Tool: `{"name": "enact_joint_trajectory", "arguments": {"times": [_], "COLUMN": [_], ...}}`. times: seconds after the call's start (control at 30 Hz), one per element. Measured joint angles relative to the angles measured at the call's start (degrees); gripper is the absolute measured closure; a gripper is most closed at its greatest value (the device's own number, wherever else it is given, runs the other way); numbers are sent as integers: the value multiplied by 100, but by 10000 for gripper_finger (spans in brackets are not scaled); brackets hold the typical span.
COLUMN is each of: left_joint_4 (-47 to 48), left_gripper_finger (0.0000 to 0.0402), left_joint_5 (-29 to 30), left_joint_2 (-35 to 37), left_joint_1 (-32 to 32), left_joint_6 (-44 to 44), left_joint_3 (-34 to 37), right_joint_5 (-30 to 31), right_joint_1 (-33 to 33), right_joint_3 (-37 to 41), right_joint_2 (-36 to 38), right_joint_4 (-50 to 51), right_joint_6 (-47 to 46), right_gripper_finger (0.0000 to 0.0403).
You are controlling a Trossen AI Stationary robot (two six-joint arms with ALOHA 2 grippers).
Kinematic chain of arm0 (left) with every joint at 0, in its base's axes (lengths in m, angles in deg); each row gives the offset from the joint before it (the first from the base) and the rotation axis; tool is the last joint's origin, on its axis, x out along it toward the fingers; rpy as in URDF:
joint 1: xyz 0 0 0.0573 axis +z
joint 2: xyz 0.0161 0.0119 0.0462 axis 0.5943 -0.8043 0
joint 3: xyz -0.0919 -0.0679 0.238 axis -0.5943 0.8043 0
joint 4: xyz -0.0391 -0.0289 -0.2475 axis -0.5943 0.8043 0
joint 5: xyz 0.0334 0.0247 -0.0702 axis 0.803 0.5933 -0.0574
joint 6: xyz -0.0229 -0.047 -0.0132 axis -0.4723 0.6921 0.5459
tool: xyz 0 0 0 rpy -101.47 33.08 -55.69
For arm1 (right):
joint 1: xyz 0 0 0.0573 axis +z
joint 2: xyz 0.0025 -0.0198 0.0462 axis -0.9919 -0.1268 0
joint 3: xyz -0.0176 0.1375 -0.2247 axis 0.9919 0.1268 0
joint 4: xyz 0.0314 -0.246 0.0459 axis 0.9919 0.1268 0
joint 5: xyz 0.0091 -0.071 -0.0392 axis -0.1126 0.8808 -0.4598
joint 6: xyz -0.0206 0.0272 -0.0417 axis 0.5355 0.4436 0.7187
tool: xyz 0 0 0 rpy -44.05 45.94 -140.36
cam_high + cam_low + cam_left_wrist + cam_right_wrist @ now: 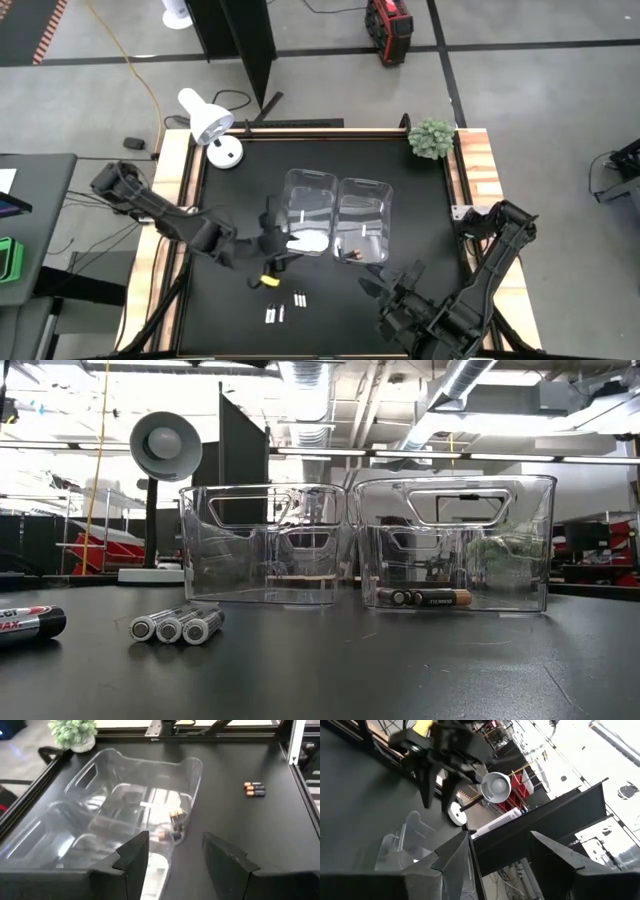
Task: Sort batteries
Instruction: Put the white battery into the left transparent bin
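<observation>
Two clear bins stand side by side mid-table: the left bin (308, 210) and the right bin (362, 222). Dark batteries with copper ends (425, 598) lie on the right bin's floor. Three silver batteries (175, 627) and one black battery (30, 625) lie on the table nearer the front; silver ones also show from above (285, 306). Two copper-ended batteries (254, 789) lie on the bare tabletop away from the bins. My left gripper (280, 240) (175, 855) hangs open and empty over the left bin's near corner. My right gripper (385, 285) (500, 855) stands open and empty, raised near the front right.
A white desk lamp (210, 125) stands at the far left corner and a small green plant (432, 138) at the far right corner. Wooden rails (470, 170) border the black tabletop. A white patch (308, 241) shows at the left bin's near end.
</observation>
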Motion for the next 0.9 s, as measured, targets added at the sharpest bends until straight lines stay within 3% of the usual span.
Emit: {"name": "enact_joint_trajectory", "arguments": {"times": [0.27, 0.47, 0.9], "left_joint_4": [1, 48, -36], "left_gripper_finger": [221, 221, 221], "left_joint_5": [515, 624, 632], "left_joint_2": [28, 24, 73], "left_joint_1": [-523, -621, -675], "left_joint_6": [1011, 1541, 964], "left_joint_3": [720, 1097, 1112], "right_joint_5": [-170, -1151, -2260], "right_joint_1": [-72, -210, -858], "right_joint_3": [0, 0, 845], "right_joint_2": [0, 0, -4], "right_joint_4": [-6, 38, 104], "right_joint_6": [-146, -420, -1769], "right_gripper_finger": [180, 180, 180]}}
